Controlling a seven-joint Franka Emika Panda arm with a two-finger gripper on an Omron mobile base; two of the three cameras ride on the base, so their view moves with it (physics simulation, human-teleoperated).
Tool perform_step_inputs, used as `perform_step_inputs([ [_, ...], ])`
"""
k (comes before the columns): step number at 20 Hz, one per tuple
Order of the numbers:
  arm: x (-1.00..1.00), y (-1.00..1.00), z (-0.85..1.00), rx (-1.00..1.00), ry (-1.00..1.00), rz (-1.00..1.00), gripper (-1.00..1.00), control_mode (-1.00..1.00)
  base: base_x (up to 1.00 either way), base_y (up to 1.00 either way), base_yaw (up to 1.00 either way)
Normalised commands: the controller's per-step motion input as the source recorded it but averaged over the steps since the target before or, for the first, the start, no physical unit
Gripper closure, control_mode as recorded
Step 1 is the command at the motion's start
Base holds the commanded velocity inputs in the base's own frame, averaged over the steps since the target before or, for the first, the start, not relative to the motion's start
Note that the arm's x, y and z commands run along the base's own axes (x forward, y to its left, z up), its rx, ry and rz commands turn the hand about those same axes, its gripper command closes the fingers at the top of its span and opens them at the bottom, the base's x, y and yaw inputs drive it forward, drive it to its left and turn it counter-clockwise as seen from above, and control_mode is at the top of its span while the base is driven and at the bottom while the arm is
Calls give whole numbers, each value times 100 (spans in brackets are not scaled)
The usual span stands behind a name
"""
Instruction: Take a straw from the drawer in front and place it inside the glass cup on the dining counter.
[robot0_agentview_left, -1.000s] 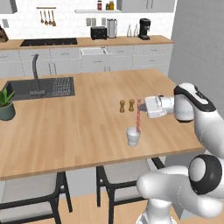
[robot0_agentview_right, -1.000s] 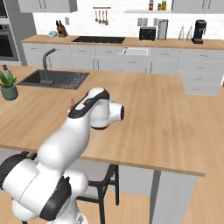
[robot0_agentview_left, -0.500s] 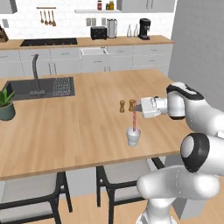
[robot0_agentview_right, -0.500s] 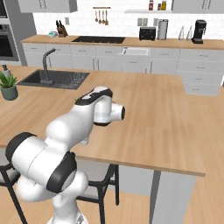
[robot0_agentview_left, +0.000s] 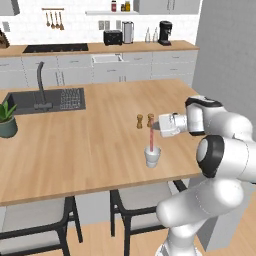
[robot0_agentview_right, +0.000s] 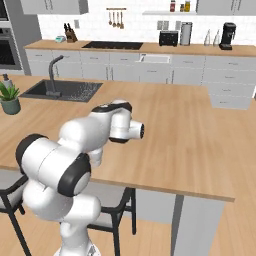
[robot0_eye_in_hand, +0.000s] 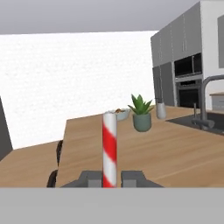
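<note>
The straw, striped red and white, stands upright with its lower end at the mouth of the glass cup, a small whitish tumbler near the front edge of the dining counter. My gripper reaches in from the right, level with the straw's top, and is shut on it. In the hand view the straw rises between the two fingertips of the gripper. In the right base view my own arm hides most of the cup. The drawer is open in the back counter.
Two small brown shakers stand just behind the cup. A sink with a tap and a potted plant are at the counter's left end. Dark stools sit under the front edge.
The hand has shifted a little to the left and the straw has moved with it over the cup. The arm's elbow has swung round. The cup has stayed put.
</note>
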Motion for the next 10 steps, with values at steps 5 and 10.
perform_step_inputs([
  [5,32,0,-22,-3,0,0,100,-100,0,0,0],
  [10,32,0,-22,-2,-1,0,100,-100,0,0,0],
])
